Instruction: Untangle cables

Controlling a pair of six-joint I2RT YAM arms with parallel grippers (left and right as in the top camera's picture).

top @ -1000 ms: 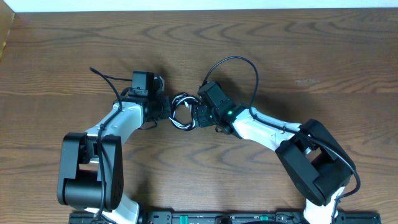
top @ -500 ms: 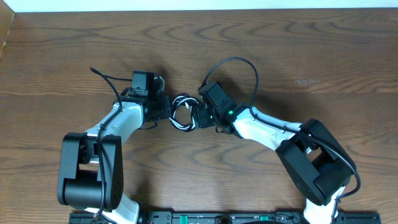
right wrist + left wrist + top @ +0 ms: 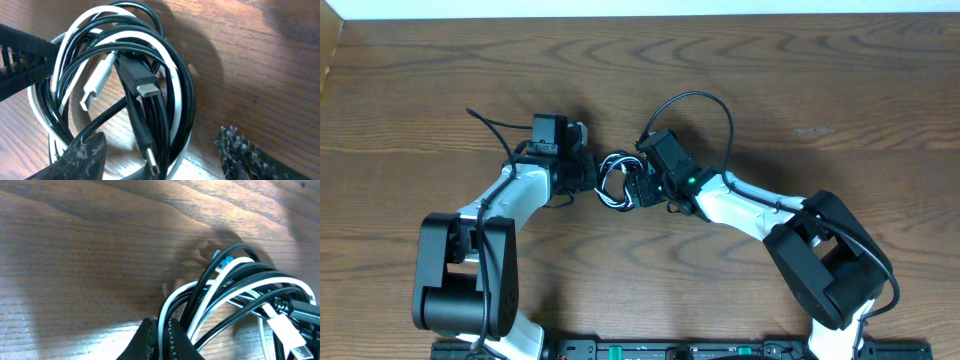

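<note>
Wooden worktop [image 3: 820,80] | cables [image 3: 613,182] clamped in left pincer [image 3: 590,174], 9 o'clock | right pincer [image 3: 636,186] apart, 3 o'clock | tangle could be cinched if pulled whole.

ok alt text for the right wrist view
A tangled coil of black cable and white cable over a wood table, three plugs loose in its middle. The right gripper stands open, part of the coil between its fingers.

The table [image 3: 820,80] is satin wood-grain. Black cable [image 3: 131,70] and white cable [image 3: 100,75] are smooth glossy plastic, metal-tipped. At five o'clock, right gripper [image 3: 160,142] fingers [image 3: 239,150] look gritty.
</note>
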